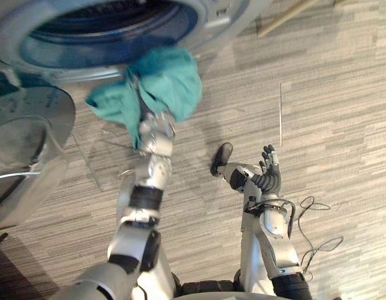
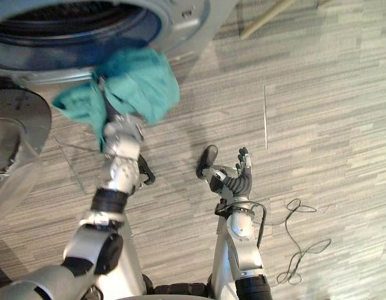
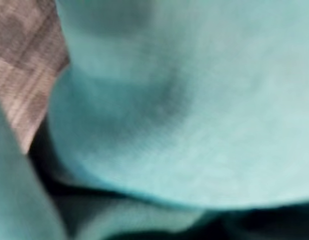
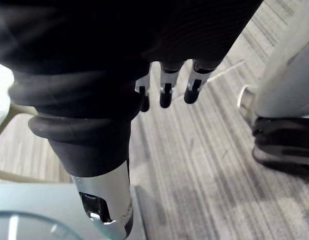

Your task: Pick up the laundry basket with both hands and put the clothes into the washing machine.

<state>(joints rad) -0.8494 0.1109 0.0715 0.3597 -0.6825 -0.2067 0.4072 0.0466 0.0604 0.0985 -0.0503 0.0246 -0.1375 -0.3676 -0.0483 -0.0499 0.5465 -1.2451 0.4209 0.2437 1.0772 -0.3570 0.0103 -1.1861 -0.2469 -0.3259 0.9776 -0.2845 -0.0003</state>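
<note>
Left eye view had a teal cloth (image 1: 171, 81) draped over the left hand (image 1: 155, 134) at the washing machine (image 1: 212, 25) mouth, grip closed on it. Well below the machine, the right hand (image 1: 268, 175) was spread

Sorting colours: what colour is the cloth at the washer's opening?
The cloth is teal; left eye view.

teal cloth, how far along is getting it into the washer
Done: the washer door stands open. In hand: the teal cloth hangs on the left hand at the drum mouth, not yet inside. Left: pushing it in. The right hand is open over the floor.
</note>
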